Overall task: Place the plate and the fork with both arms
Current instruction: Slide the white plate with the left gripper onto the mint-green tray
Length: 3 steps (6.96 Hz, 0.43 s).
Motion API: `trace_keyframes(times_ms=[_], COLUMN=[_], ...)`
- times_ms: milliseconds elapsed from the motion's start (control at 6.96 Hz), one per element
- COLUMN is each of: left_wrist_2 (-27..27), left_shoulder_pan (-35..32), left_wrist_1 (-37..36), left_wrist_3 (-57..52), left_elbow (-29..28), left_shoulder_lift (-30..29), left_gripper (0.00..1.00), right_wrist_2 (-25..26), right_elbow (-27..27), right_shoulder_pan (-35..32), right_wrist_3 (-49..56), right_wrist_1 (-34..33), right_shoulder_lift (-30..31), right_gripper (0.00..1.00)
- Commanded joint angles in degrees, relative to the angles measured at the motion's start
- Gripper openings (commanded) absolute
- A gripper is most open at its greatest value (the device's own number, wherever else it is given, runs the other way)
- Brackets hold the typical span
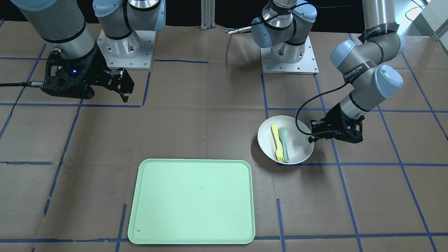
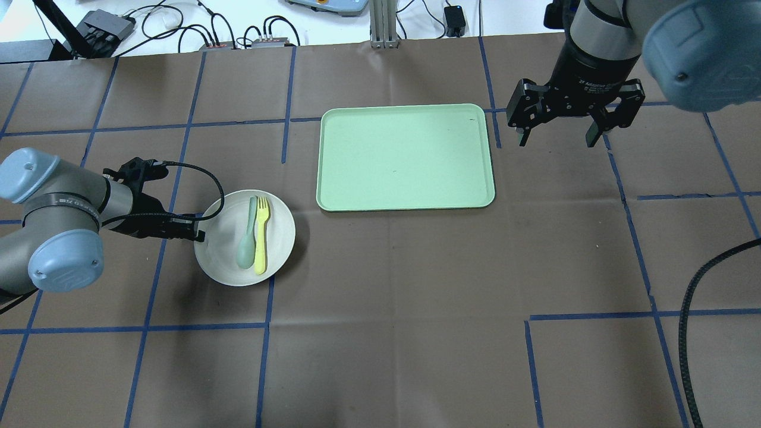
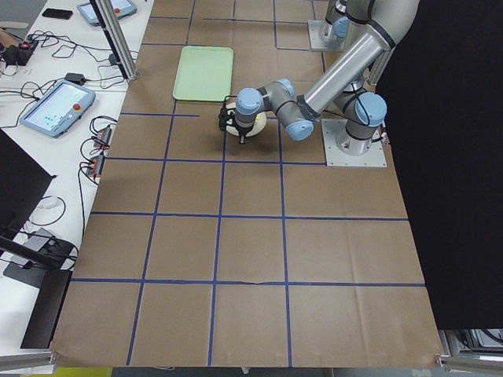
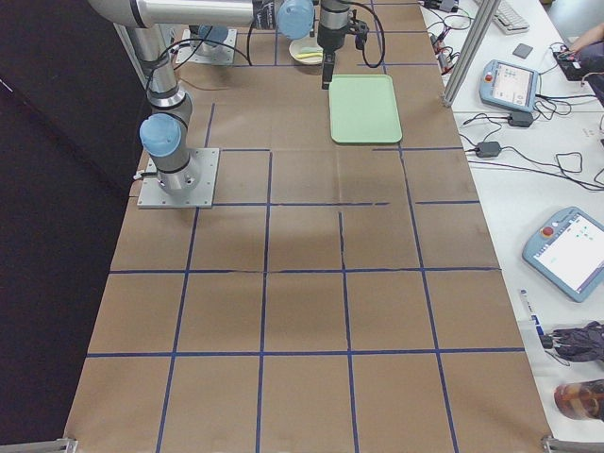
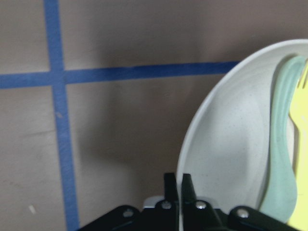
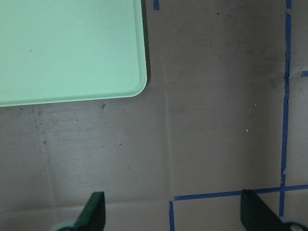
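Right now my left gripper (image 2: 199, 235) is low at the table (image 2: 416, 267), pointing nearly straight down at the plate's rim. Through the left wrist camera I see its two fingers (image 5: 169, 188) drawn close together, with the plate's pale rim running down into the thin slot between them, so I read it as pinched narrow on that rim, on the side of the plate facing away from the tray (image 2: 404, 157).

The plate is held a little above the brown paper on the robot's left half of the table, apart from the light-green tray, with a strip of bare paper between them. The fork (image 2: 261, 238) lies inside the plate, its tines pointing away from the robot. A grey-green spoon (image 2: 246, 241) lies alongside it and touches it, on the side nearer the left gripper.

My right gripper (image 2: 556, 139) hangs above the table just past the tray's right corner nearer me. Its fingers are spread wide and nothing is between them. The right wrist camera shows only bare paper, blue tape lines (image 6: 286, 96) and one rounded corner of the tray.
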State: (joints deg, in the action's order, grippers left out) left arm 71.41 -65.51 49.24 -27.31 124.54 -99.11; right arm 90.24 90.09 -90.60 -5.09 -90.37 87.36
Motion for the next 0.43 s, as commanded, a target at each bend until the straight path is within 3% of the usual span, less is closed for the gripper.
trace_keyframes(times_ms=[0, 288], left_wrist_2=[-3.0, -3.1], left_shoulder_pan=[-10.8, -19.8], left_wrist_1=[0.2, 1.3], left_wrist_3=[14.6, 22.0], left_elbow=[-6.5, -16.7], left_shoulder_lift=[-1.2, -9.9], left_gripper=[0.05, 0.04], right_wrist_2=[-0.1, -0.1], right_elbow=[0.1, 0.0], right_shoulder_pan=[0.0, 0.0], right_wrist_3=[-0.1, -0.1], right_wrist_1=[-0.1, -0.1], right_shoulder_lift=[0.0, 0.0], right_gripper=[1.0, 1.0])
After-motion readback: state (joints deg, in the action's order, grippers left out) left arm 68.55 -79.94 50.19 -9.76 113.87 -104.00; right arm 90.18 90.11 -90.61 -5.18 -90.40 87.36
